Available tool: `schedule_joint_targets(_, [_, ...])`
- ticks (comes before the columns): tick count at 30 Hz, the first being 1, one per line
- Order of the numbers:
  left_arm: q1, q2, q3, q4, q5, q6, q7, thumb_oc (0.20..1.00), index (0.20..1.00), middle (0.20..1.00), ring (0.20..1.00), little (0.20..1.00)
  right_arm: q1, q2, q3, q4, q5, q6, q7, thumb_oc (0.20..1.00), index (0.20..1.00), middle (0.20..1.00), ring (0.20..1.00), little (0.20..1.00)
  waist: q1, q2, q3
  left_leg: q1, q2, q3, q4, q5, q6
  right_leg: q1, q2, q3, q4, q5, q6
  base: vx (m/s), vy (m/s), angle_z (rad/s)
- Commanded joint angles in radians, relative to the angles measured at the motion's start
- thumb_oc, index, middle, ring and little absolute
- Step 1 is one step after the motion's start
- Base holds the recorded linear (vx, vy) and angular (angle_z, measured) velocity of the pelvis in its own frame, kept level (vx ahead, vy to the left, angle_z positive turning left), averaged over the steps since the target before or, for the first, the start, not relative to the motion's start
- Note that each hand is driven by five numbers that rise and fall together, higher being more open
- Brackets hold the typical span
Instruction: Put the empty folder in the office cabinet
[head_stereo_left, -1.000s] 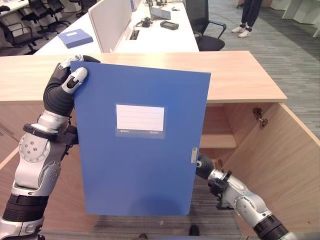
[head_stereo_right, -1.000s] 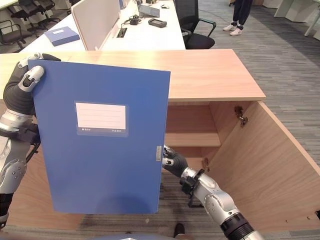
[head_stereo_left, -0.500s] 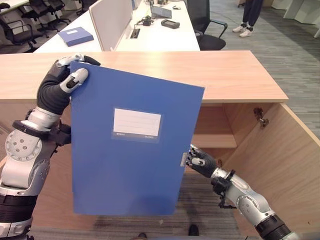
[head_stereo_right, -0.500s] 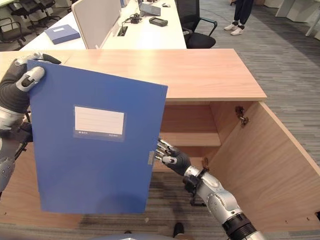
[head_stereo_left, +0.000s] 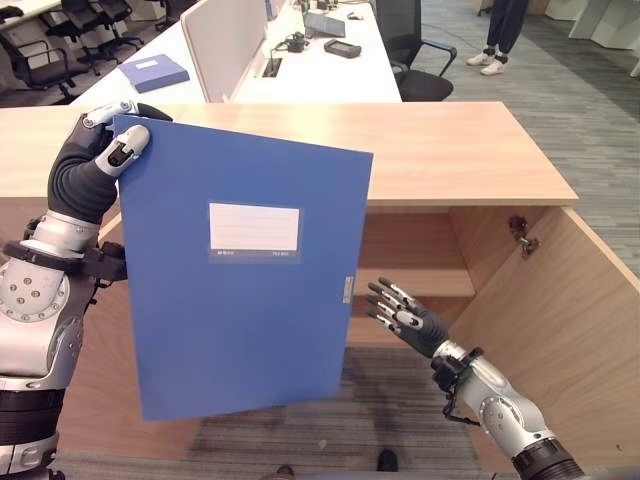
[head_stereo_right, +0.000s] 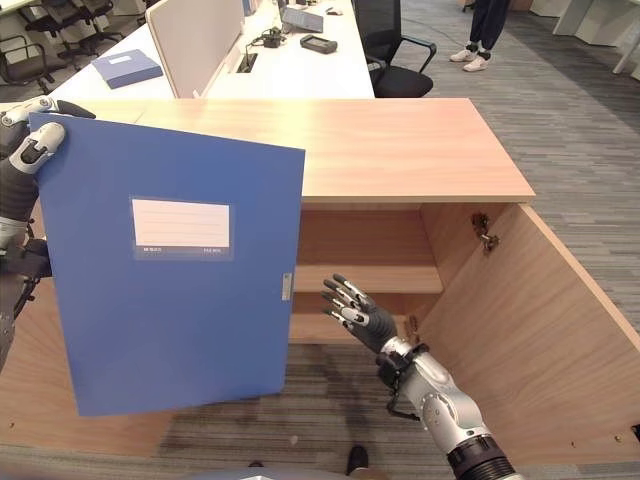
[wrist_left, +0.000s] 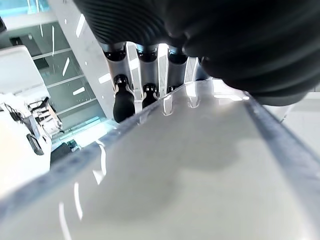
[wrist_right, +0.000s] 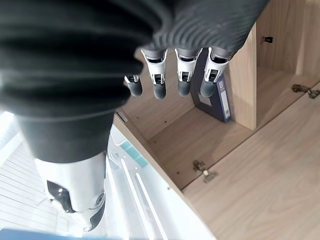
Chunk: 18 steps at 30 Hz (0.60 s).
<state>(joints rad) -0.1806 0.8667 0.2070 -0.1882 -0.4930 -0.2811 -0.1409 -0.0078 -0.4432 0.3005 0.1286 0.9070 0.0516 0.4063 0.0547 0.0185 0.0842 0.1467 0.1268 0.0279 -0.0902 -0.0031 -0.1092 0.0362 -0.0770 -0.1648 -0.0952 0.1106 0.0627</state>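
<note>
A large blue folder (head_stereo_left: 240, 290) with a white label hangs upright in front of the wooden office cabinet (head_stereo_left: 450, 150). My left hand (head_stereo_left: 90, 170) holds it by its top left corner, fingers curled over the edge (wrist_left: 145, 90). Lower right, my right hand (head_stereo_left: 410, 318) is open with straight, spread fingers (wrist_right: 182, 75). It is apart from the folder's right edge, in front of the cabinet's open compartment. The folder hides the cabinet's left half.
The cabinet door (head_stereo_left: 580, 320) stands open at the right, and a shelf (head_stereo_left: 440, 285) crosses the inside. A dark blue folder spine (wrist_right: 217, 102) stands deep in the cabinet. Behind are desks with another blue folder (head_stereo_left: 152, 73), an office chair (head_stereo_left: 415, 50) and a person's legs (head_stereo_left: 497, 35).
My right hand has moved away from the folder's right edge, still spread open. The left hand has carried the folder to the left, uncovering more of the cabinet.
</note>
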Motion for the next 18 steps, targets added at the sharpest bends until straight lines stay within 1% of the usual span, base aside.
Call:
schedule_joint_targets(1, [-0.043,0.027,0.031,0.01,0.051,-0.054,0.079,0.2,0.2,0.2,0.2,0.2,-0.033,0.054,-0.015,-0.064,-0.006,-0.064,-0.008,1.0,1.0,1.0,1.0,1.0,-0.011,-0.04,-0.016,-0.006,-0.002,-0.012,0.003,-0.053,-0.023,0.124,-0.093,-0.016,0.021,-0.146,0.11,0.0,0.0,0.0])
schedule_joint_targets(3, [-0.04,-0.001,0.023,-0.003,0.082,-0.052,0.092,0.2,0.2,0.2,0.2,0.2,-0.035,0.063,-0.013,-0.07,-0.012,-0.064,-0.017,1.0,1.0,1.0,1.0,1.0,-0.013,-0.042,-0.016,-0.005,-0.003,-0.012,0.003,-0.054,-0.022,0.125,-0.094,-0.015,0.021,-0.145,0.109,0.0,0.0,0.0])
schedule_joint_targets(7, [-0.042,-0.019,0.012,-0.01,0.11,-0.051,0.101,0.2,0.2,0.2,0.2,0.2,-0.039,0.066,-0.002,-0.07,-0.025,-0.061,-0.02,1.0,1.0,1.0,1.0,1.0,-0.014,-0.043,-0.016,-0.004,-0.002,-0.011,0.003,-0.056,-0.022,0.125,-0.093,-0.013,0.02,-0.147,0.108,0.0,0.0,0.0])
schedule_joint_targets(9, [-0.051,-0.024,-0.008,-0.007,0.156,-0.051,0.117,0.2,0.2,0.2,0.2,0.2,-0.047,0.068,0.012,-0.059,-0.035,-0.061,-0.026,1.0,1.0,1.0,1.0,1.0,-0.015,-0.044,-0.016,-0.004,-0.002,-0.011,0.003,-0.056,-0.022,0.125,-0.092,-0.012,0.02,-0.147,0.107,0.0,0.0,0.0])
schedule_joint_targets(12, [-0.049,-0.033,-0.016,-0.012,0.172,-0.048,0.119,0.2,0.2,0.2,0.2,0.2,-0.052,0.074,0.02,-0.057,-0.039,-0.058,-0.028,1.0,1.0,1.0,1.0,1.0,-0.015,-0.045,-0.016,-0.003,-0.002,-0.011,0.003,-0.058,-0.022,0.125,-0.092,-0.011,0.02,-0.147,0.106,0.0,0.0,0.0])
schedule_joint_targets(14, [-0.057,-0.042,-0.038,-0.013,0.198,-0.046,0.122,0.2,0.2,0.2,0.2,0.2,-0.061,0.076,0.032,-0.061,-0.046,-0.055,-0.029,1.0,1.0,1.0,1.0,1.0,-0.016,-0.046,-0.015,-0.003,-0.003,-0.012,0.003,-0.057,-0.021,0.126,-0.091,-0.011,0.019,-0.147,0.106,0.0,0.0,0.0])
schedule_joint_targets(18, [-0.072,-0.058,-0.072,-0.011,0.205,-0.043,0.116,0.2,0.2,0.2,0.2,0.2,-0.078,0.078,0.05,-0.067,-0.057,-0.059,-0.033,1.0,1.0,1.0,1.0,1.0,-0.018,-0.047,-0.015,-0.004,-0.002,-0.011,0.003,-0.057,-0.021,0.125,-0.09,-0.009,0.02,-0.148,0.106,0.0,0.0,0.0])
